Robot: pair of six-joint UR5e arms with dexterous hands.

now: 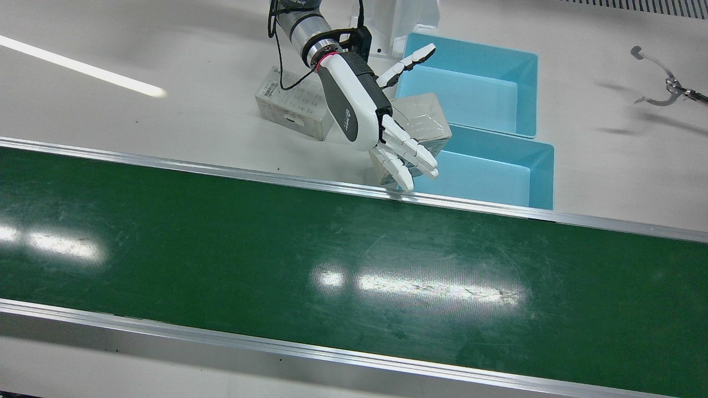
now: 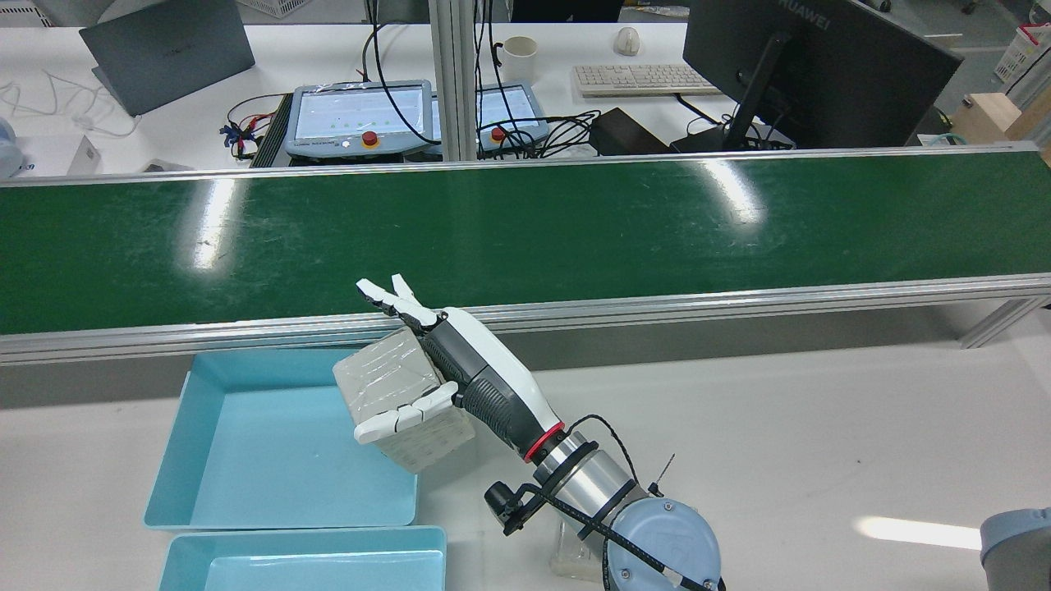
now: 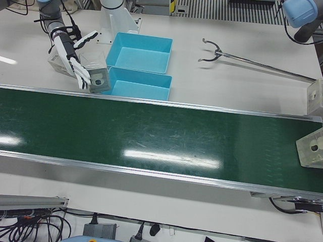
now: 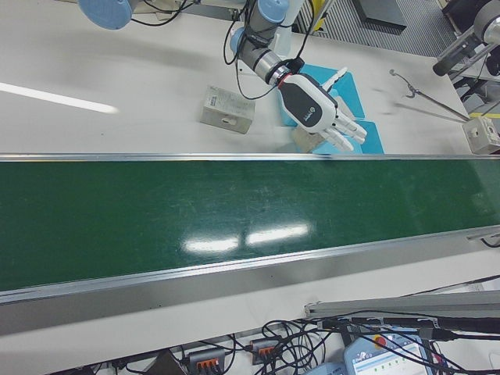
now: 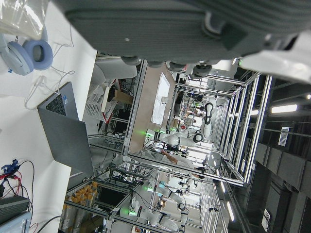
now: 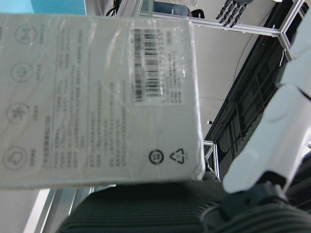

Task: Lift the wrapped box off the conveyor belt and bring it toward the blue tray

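The long green conveyor belt [image 1: 276, 249] has a wrapped box on it. Two blue trays sit side by side on the white table [image 1: 166, 50], and the blue tray [image 2: 246, 460] nearest the belt is bare inside. A second wrapped box [image 2: 386, 377] is off the belt, up at that tray's edge and tilted. The right hand [image 1: 359, 105] is pinching it, with the fingers [image 1: 409, 152] on one side and the thumb on the other. Another box [image 1: 293, 102] lies on the table behind the arm. The left hand [image 5: 160, 24] is set wide open.
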